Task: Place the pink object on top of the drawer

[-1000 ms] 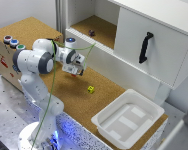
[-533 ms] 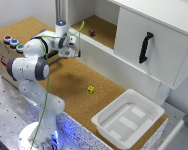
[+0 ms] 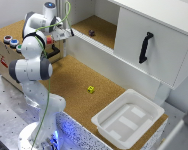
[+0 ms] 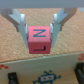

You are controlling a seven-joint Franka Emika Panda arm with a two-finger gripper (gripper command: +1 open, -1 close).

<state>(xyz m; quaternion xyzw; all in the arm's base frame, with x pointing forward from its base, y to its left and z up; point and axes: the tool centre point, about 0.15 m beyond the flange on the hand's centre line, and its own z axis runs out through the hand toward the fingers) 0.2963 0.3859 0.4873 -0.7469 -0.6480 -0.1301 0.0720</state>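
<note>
The fingers (image 4: pixel 41 31) are clamped on the pink object (image 4: pixel 40 41), holding it up in the air above the drawer (image 3: pixel 14 56) at the exterior view's far left. A yellow cube (image 3: pixel 90 89) lies on the table (image 3: pixel 74 80).

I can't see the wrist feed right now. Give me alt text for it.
The gripper holds a pink cube with dark letters on its faces, clamped between its two fingers. Below it lies a cork-covered surface, then a blurred light panel with printed graphics at the picture's edge.
</note>
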